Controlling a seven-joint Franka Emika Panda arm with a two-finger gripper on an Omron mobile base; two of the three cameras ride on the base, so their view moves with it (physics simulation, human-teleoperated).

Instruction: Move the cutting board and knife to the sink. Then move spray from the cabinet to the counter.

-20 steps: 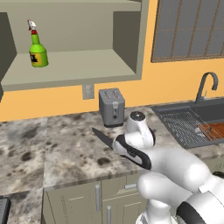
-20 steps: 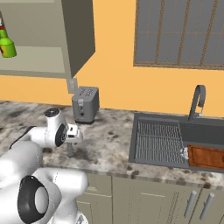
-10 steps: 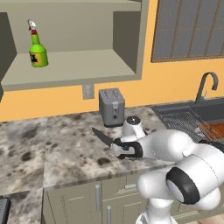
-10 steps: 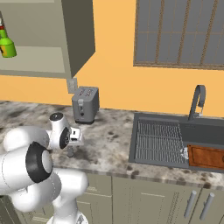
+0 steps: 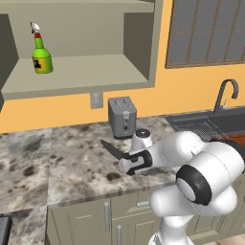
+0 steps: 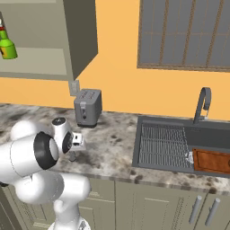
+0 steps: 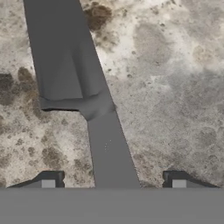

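The knife [image 7: 103, 131] lies flat on the speckled counter [image 5: 72, 162], its dark blade [image 5: 111, 149] pointing left and back. My gripper [image 7: 113, 180] hangs low over the handle and is open. One fingertip [image 7: 48, 179] stands on each side of the handle with a gap to it. In the right base view the gripper [image 6: 73, 152] sits just above the counter, in front of the toaster. The reddish cutting board [image 6: 211, 161] lies in the sink [image 6: 161, 146]. The green spray [image 5: 41, 55] stands on the shelf of the cabinet [image 5: 81, 79].
A grey toaster [image 5: 122, 116] stands against the wall just behind the knife. A curved faucet [image 6: 203, 103] rises behind the sink. Lower cabinet doors with metal handles [image 5: 106, 222] run below the counter edge. Bare counter stretches left of the knife.
The hand has dropped toward the counter and now straddles the knife handle. The arm's elbow has risen higher. The knife, board and spray have not moved.
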